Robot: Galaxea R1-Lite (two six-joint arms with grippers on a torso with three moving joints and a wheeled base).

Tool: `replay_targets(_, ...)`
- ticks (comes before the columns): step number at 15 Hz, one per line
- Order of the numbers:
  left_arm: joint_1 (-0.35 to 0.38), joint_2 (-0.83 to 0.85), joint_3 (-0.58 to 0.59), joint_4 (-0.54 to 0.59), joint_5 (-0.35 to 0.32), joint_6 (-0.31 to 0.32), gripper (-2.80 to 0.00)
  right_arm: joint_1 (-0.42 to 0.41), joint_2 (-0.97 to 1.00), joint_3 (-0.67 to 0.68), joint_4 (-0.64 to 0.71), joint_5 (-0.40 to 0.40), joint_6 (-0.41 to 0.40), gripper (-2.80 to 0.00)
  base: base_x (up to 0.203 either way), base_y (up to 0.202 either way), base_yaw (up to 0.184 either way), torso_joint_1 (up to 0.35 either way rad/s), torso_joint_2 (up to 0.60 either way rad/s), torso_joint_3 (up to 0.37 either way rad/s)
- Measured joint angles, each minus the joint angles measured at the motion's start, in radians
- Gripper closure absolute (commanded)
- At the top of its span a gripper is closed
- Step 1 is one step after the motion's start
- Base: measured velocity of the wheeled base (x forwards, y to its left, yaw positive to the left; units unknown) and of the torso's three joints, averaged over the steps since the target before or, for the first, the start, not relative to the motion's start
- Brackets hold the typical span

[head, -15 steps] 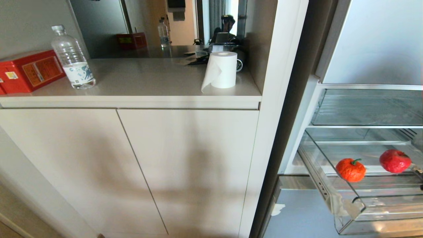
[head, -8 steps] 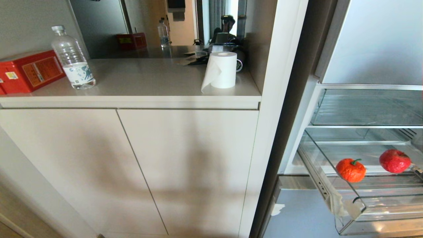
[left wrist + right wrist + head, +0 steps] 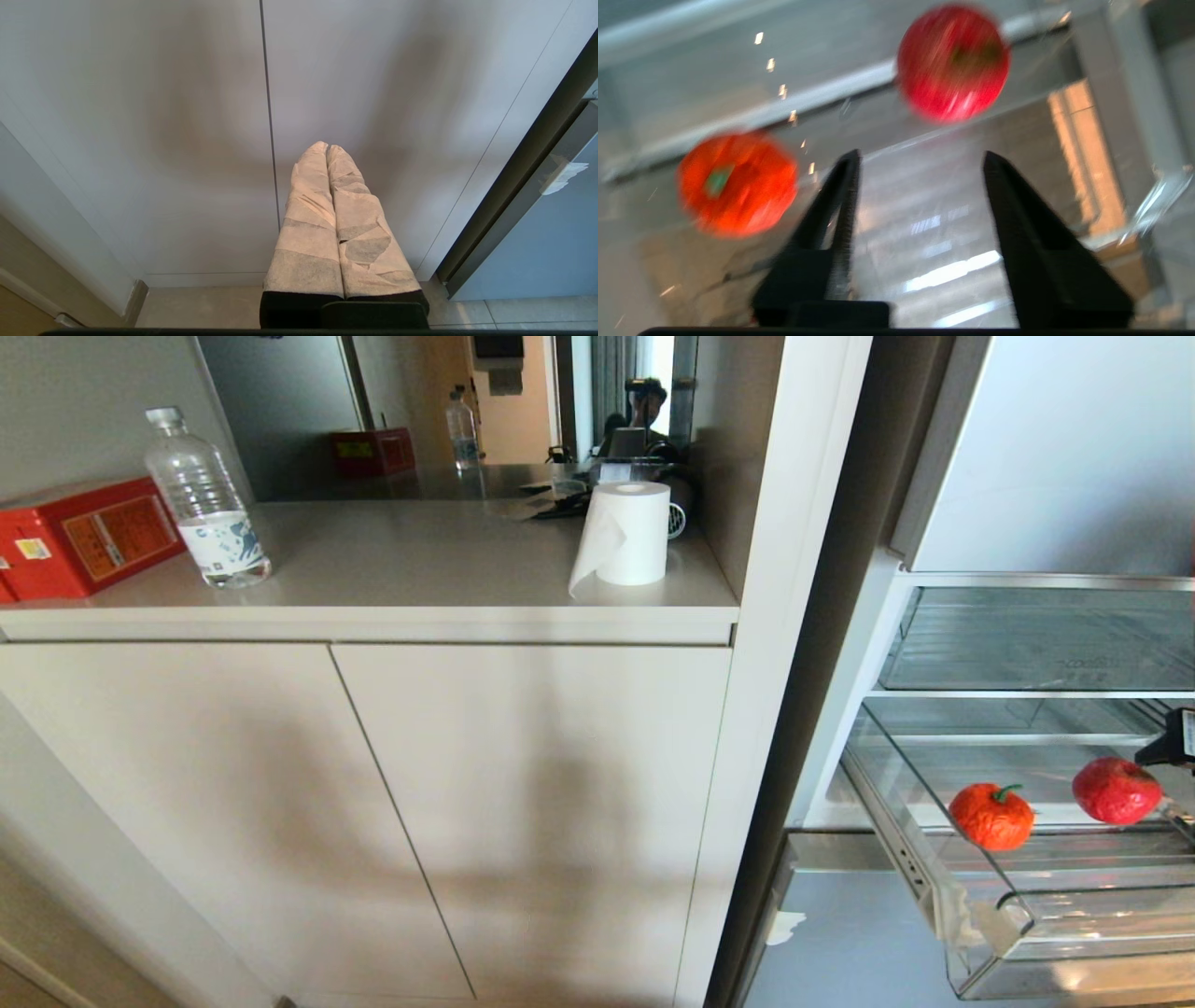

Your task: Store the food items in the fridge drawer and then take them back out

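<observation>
A cabinet [image 3: 373,803] with two plain doors fills the left and centre of the head view, topped by a counter [image 3: 420,569]. The fridge [image 3: 1055,457] is seen at the right edge, door open, a glass shelf [image 3: 1036,644] in the upper right. Below it, at lower right, the clear drawer [image 3: 1018,924] is pulled out. Both food items are seen inside it: the orange fruit [image 3: 991,816] with green stem toward the drawer's left side, the red fruit [image 3: 1116,791] to its right near the frame edge, the two apart.

On the counter, a red box [image 3: 84,537] is seen at the far left, a water bottle [image 3: 203,499] just beside it, and a paper roll [image 3: 625,534] at centre, near the fridge side panel.

Only a black tip of the right gripper [image 3: 1178,742] is seen at the right edge of the head view, just above the red fruit; contact cannot be told. In the right wrist view the right gripper [image 3: 920,161] is shown with fingers [image 3: 840,196] spread and nothing between them, released, the red fruit [image 3: 953,61] at upper centre beyond the tips and the orange fruit [image 3: 738,184] at left. The view is blurred.

The left gripper [image 3: 327,148] is seen in its wrist view at lower centre, its wrapped fingers [image 3: 308,224] pressed together, clenched on nothing, pointed at the cabinet doors [image 3: 187,116].
</observation>
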Motion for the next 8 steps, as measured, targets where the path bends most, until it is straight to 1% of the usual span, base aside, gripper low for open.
replay_targets(3,0.0,0.0,0.0,0.0,0.0,0.0,0.0,0.0,0.12,-0.127,0.002,-0.04,-0.004,-2.8,0.0,0.0,0.0,0.0,0.0,0.0)
replay_targets(8,0.0,0.0,0.0,0.0,0.0,0.0,0.0,0.005,0.244,-0.202,0.002,-0.069,-0.004,-2.8,0.0,0.0,0.0,0.0,0.0,0.0)
